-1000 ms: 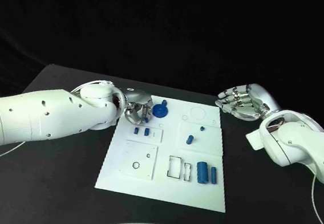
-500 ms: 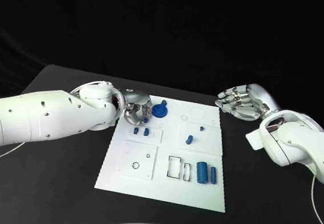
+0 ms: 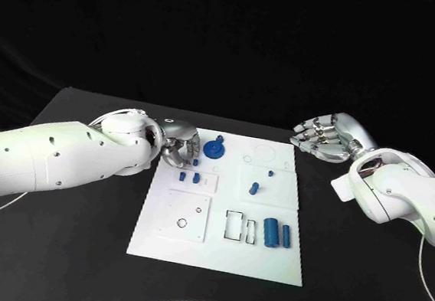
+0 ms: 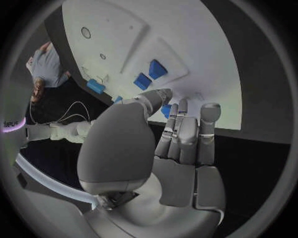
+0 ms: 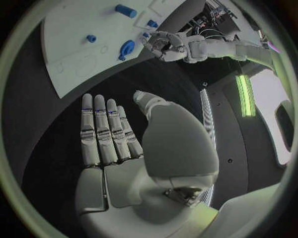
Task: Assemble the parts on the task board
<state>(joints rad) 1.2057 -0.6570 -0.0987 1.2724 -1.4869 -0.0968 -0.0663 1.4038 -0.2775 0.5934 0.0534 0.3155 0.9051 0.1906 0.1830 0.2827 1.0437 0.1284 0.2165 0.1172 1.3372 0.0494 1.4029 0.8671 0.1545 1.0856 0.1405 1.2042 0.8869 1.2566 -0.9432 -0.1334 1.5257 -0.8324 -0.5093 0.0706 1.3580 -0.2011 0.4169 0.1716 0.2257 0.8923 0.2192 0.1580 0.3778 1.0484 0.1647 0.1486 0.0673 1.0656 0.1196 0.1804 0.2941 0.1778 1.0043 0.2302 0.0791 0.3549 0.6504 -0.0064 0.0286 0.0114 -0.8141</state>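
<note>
The white task board [image 3: 218,251] lies mid-table. A round blue part [image 3: 215,149] sits near its far edge, two small blue blocks [image 3: 189,177] on its left plate, two blue cylinders [image 3: 277,232] at its right. My left hand [image 3: 181,149] hovers over the board's far left corner. In the left wrist view its thumb [image 4: 158,96] lies against the straight fingers, and a small blue part [image 4: 166,111] shows beyond them, on the board. My right hand [image 3: 326,137] is raised off the board's far right corner, its fingers [image 5: 106,131] straight and holding nothing.
Two more small blue pieces [image 3: 255,188] stand on the board's middle right plate. White outline slots [image 3: 239,226] and round holes [image 3: 182,222] mark the near plates. The black table [image 3: 364,282] surrounds the board.
My left hand has edged slightly to the left. The right hand and the parts on the board have stayed put.
</note>
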